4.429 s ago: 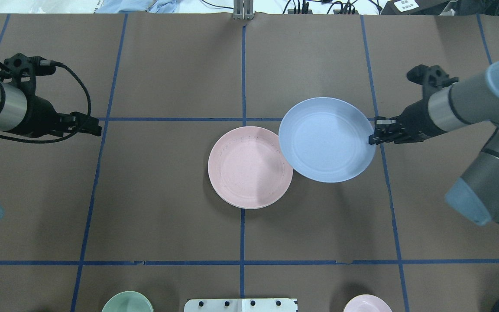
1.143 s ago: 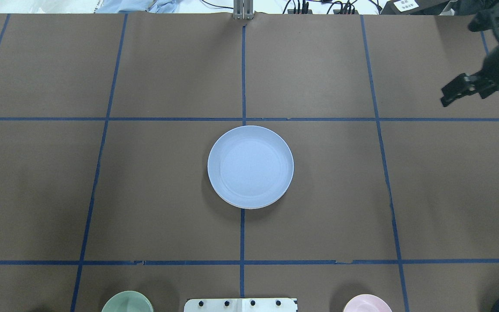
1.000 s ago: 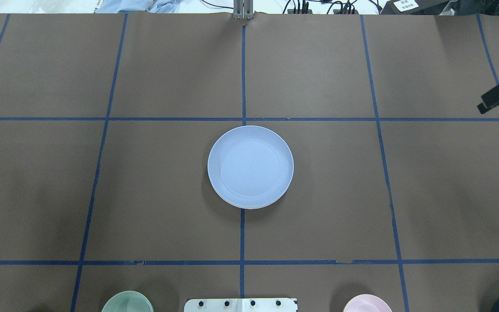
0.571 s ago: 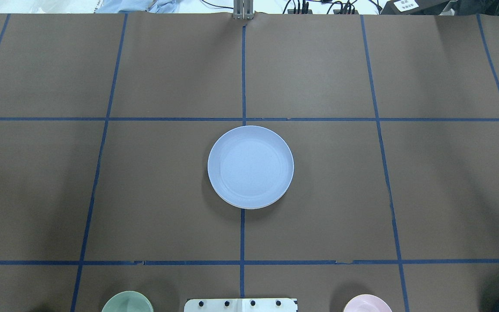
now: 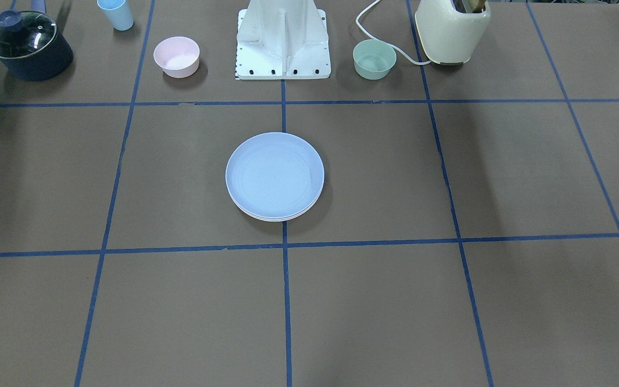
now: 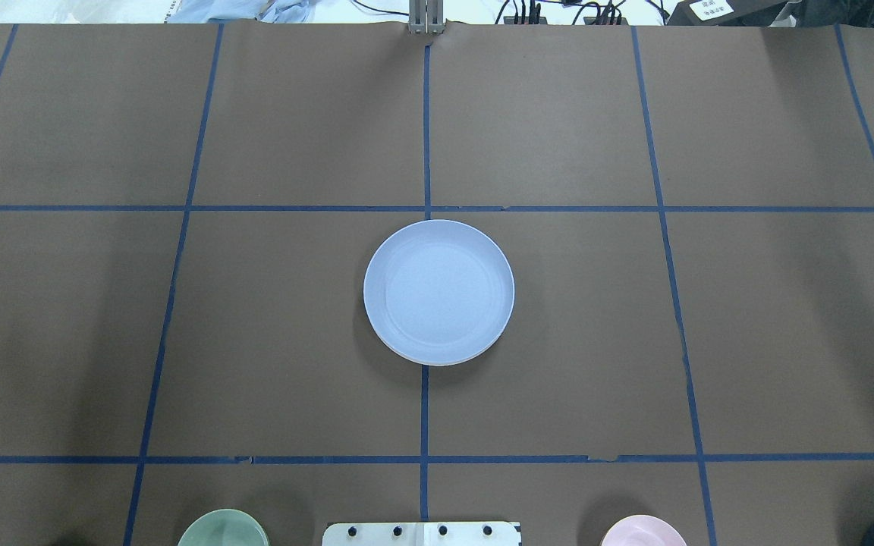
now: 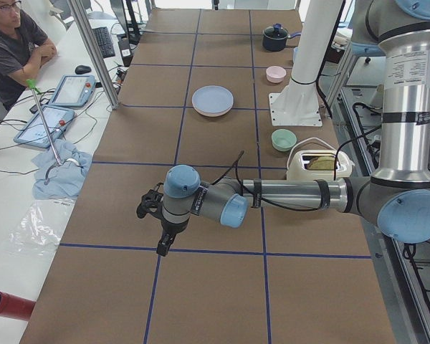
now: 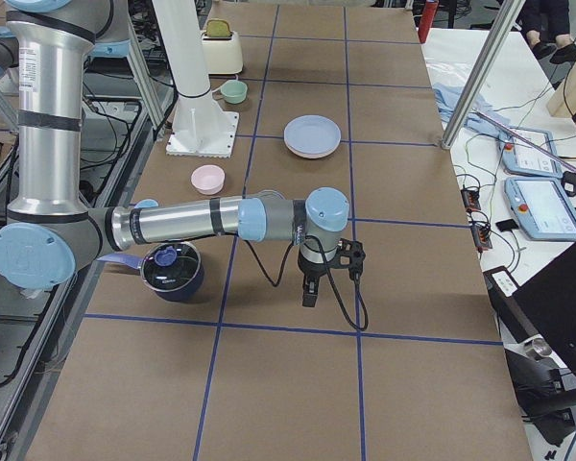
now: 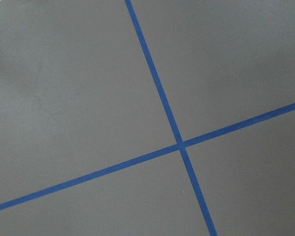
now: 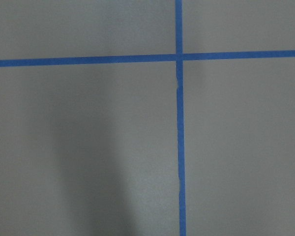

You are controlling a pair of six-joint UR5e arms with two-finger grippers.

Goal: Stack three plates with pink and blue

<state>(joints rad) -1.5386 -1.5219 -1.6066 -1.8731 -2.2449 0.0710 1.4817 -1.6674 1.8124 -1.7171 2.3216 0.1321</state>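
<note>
The light blue plate [image 6: 438,290] lies on top of a stack at the table's middle, also seen in the front view [image 5: 274,173]. A thin pink plate rim [image 5: 275,219] shows just under it. The cream-green plate is hidden or out of view. My left gripper [image 7: 163,249] shows only in the exterior left view, high over bare table far from the stack. My right gripper [image 8: 309,299] shows only in the exterior right view, also high over bare table far from the stack. I cannot tell whether either is open or shut. Both wrist views show only table and blue tape.
Along the robot's side stand a small pink bowl [image 5: 176,56], a small green bowl [image 5: 374,58], a cream toaster [image 5: 452,29], a lidded dark pot [image 5: 27,45], a blue cup [image 5: 116,13] and the white robot base [image 5: 283,43]. Blue tape lines grid the brown table.
The right gripper held the blue plate beside the pink one; now the blue plate lies on the pink plate. Both arms have drawn back out of the overhead view.
</note>
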